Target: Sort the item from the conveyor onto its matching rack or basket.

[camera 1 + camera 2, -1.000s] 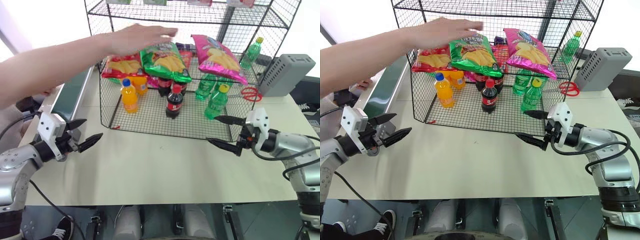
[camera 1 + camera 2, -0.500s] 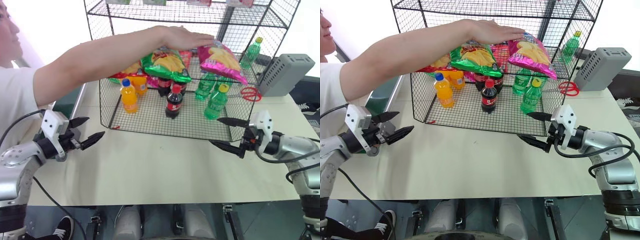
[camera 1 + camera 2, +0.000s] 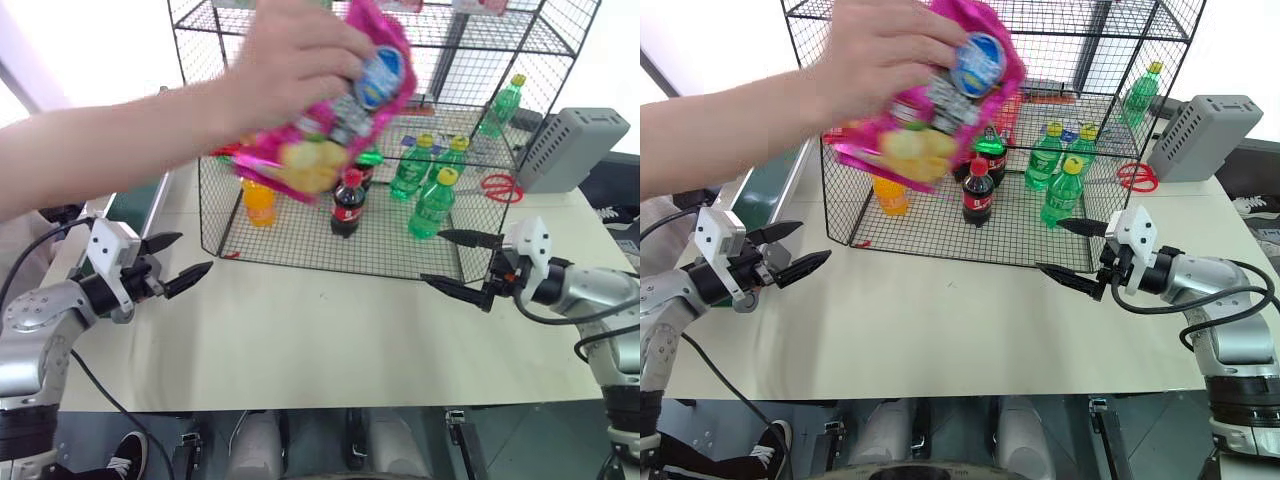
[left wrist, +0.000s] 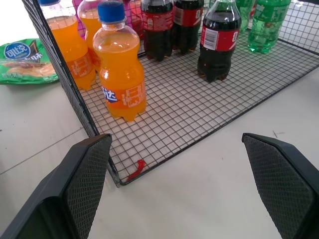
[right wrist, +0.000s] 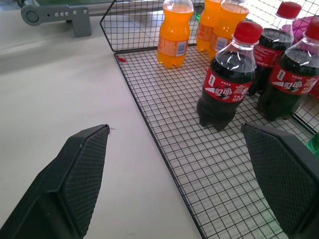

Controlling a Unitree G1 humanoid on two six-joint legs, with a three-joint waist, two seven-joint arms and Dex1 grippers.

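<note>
Magenta-pink chip bag (image 3: 335, 110) is held aloft by a person's hand (image 3: 290, 60) before the rack (image 3: 400, 150); left gripper (image 3: 170, 262) and right gripper (image 3: 462, 265) hover wide open and empty, sorting not begun.

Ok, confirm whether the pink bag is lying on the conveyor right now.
No: a person's hand holds the pink bag up in the air in front of the rack.

one shiny magenta-pink chip bag (image 3: 335, 115), four green plastic bottles (image 3: 433, 204), three dark cola bottles (image 5: 224, 82), three orange soda bottles (image 4: 119, 74).
</note>
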